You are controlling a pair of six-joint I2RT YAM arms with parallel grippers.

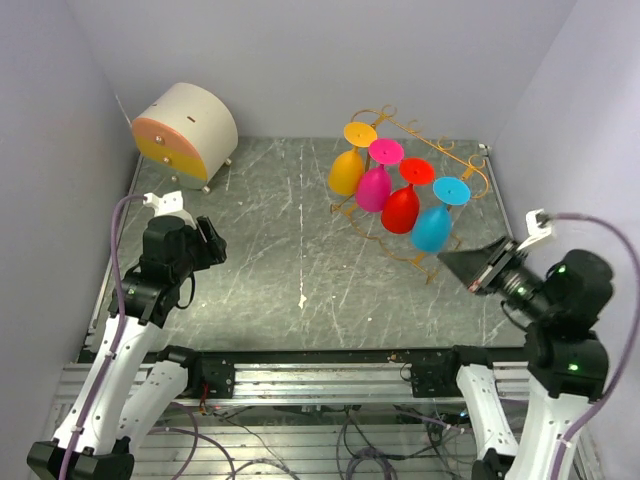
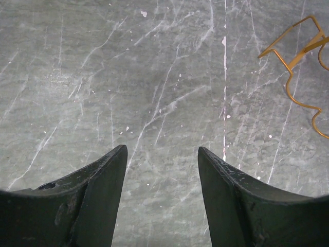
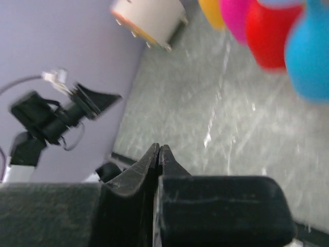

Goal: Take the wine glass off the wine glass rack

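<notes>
The gold wire wine glass rack (image 1: 462, 166) stands at the back right of the table. Several coloured wine glasses hang upside down from its rails: orange (image 1: 347, 172), pink (image 1: 374, 188), red (image 1: 401, 207) and blue (image 1: 433, 228). My right gripper (image 1: 445, 258) is shut and empty, its tip just in front of the blue glass and apart from it. The right wrist view shows its shut tips (image 3: 158, 146) low in the picture, with the blue glass (image 3: 308, 56) and the red glass (image 3: 267, 36) above them. My left gripper (image 1: 212, 245) is open and empty over the left of the table. In the left wrist view (image 2: 162, 149) there is bare table between the fingers, and a rack end (image 2: 284, 36) at the right.
A round cream-and-orange drawer box (image 1: 185, 130) sits at the back left, also seen as the box (image 3: 149, 20) in the right wrist view. Lilac walls close in the table on three sides. The grey marbled tabletop (image 1: 290, 250) lies between the arms.
</notes>
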